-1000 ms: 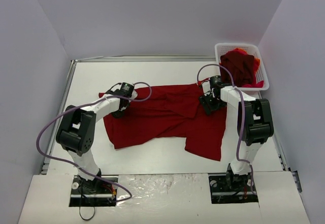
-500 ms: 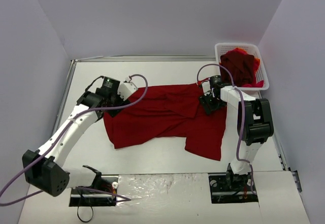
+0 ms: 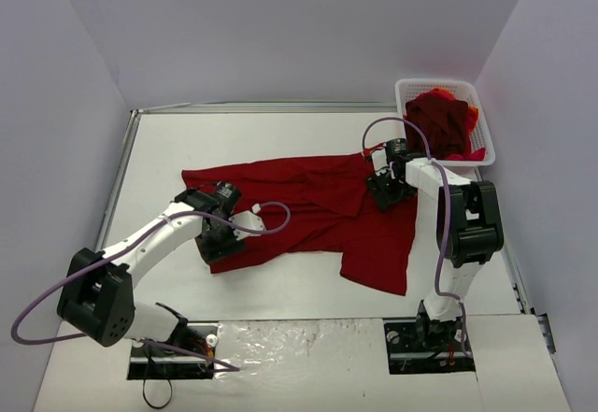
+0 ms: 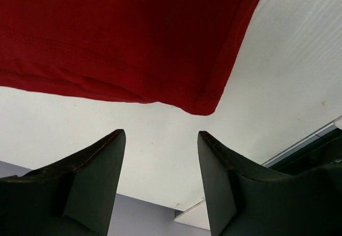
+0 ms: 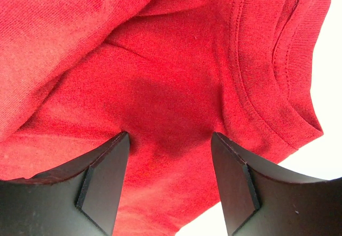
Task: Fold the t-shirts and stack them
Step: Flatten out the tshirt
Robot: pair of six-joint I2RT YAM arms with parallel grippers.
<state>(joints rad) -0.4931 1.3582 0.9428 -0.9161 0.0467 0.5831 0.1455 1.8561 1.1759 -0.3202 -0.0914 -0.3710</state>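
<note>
Red shirt (image 3: 308,202) sprawls across the desk (image 3: 280,141); basket (image 3: 437,82) of more shirts (image 3: 439,122) at far right; left claw (image 4: 160,132) spread, empty, at the hem (image 4: 133,89); right claw (image 5: 170,135) likewise over the collar (image 5: 256,75).

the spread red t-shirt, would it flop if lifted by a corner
Probably floppy: the t-shirt lies creased and flat on the table, so it would likely drape from a lifted corner. Pushed, it would likely bunch rather than slide whole. It looks thin, so probably light.
</note>
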